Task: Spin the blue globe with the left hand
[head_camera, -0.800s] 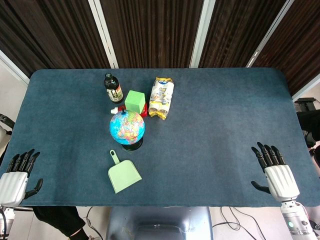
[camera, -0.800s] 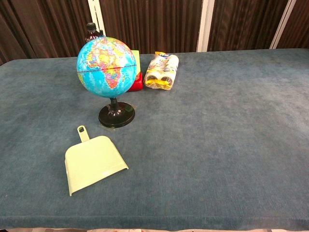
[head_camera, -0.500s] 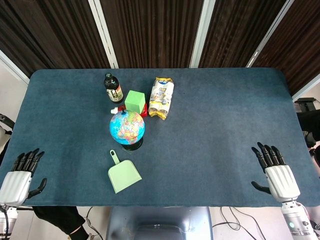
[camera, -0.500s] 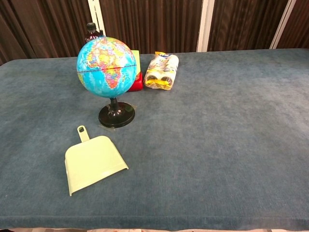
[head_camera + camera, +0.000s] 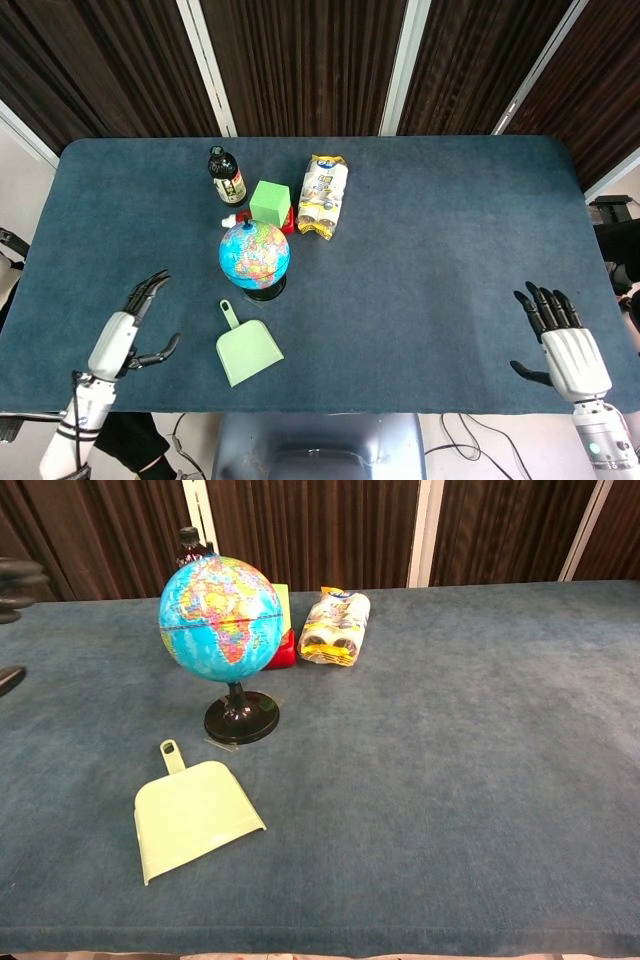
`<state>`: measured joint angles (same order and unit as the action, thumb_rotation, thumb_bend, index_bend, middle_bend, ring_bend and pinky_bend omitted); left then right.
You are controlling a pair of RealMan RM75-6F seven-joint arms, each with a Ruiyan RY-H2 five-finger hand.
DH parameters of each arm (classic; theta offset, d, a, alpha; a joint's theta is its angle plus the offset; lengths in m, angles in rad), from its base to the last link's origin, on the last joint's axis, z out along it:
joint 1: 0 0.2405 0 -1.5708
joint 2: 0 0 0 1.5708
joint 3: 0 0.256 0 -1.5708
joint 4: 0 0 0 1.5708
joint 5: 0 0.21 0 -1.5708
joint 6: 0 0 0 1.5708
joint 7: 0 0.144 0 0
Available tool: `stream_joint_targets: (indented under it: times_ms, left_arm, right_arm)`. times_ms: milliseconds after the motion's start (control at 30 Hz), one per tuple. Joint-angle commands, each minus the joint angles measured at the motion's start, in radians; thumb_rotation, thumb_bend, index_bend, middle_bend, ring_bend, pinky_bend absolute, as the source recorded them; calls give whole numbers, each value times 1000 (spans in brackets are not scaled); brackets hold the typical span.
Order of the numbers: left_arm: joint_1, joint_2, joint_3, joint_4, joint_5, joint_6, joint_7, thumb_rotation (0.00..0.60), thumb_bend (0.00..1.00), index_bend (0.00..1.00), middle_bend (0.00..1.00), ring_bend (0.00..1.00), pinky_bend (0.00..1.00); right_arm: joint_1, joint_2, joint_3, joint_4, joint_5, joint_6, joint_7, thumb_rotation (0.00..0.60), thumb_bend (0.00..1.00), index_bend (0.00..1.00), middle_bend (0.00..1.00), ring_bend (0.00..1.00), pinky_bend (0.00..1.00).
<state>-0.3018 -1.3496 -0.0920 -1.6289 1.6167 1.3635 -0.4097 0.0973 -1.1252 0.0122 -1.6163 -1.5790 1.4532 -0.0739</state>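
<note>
The blue globe (image 5: 254,254) stands upright on its black round base (image 5: 241,721) left of the table's middle, also plain in the chest view (image 5: 220,612). My left hand (image 5: 128,325) hovers over the table's front left, well to the left of the globe, fingers spread and holding nothing. Its dark fingertips (image 5: 14,584) just enter the chest view's left edge. My right hand (image 5: 565,346) hovers open at the front right corner, far from the globe.
A light green dustpan (image 5: 246,349) lies just in front of the globe. Behind the globe stand a dark bottle (image 5: 227,177), a green box (image 5: 268,203) on something red, and a yellow snack bag (image 5: 324,195). The blue table cloth (image 5: 440,230) covers the whole top.
My left hand has lifted from the front left edge and moved right and forward over the table, toward the globe. The right hand shifted slightly. The globe has not moved.
</note>
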Motion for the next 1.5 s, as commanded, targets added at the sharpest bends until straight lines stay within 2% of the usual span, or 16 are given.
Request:
stream_joint_targets:
  times_ms: [33, 133, 300, 533, 833, 1200, 1500]
  left_arm:
    - [-83, -35, -85, -88, -115, -97, 70, 600, 368, 0, 0, 0, 0]
    - [-109, -69, -126, -114, -167, -106, 96, 600, 369, 0, 0, 0, 0]
    - [-145, -141, -187, -83, -218, -70, 213, 600, 370, 0, 0, 0, 0]
    - [-182, -201, -220, -64, -270, -73, 253, 600, 366, 0, 0, 0, 0]
    - [-266, -310, -277, 69, -340, -89, 345, 600, 366, 0, 0, 0, 0]
    - [-304, -334, -308, 115, -395, -110, 355, 600, 363, 0, 0, 0, 0]
    - [-298, -321, -292, 94, -411, -108, 365, 600, 363, 0, 0, 0, 0]
  right_arm:
    - [4, 4, 0, -1, 3, -8, 13, 600, 155, 0, 0, 0, 0]
    - [14, 17, -10, -3, -3, -34, 42, 600, 155, 0, 0, 0, 0]
    - [23, 31, -19, -5, -13, -54, 68, 600, 155, 0, 0, 0, 0]
    - [22, 32, -18, -7, -11, -49, 72, 600, 154, 0, 0, 0, 0]
    - [20, 30, -14, -6, -1, -45, 65, 600, 155, 0, 0, 0, 0]
    - [8, 15, 7, -7, 35, -23, 27, 600, 155, 0, 0, 0, 0]
    - [8, 18, 6, -10, 33, -22, 29, 600, 155, 0, 0, 0, 0]
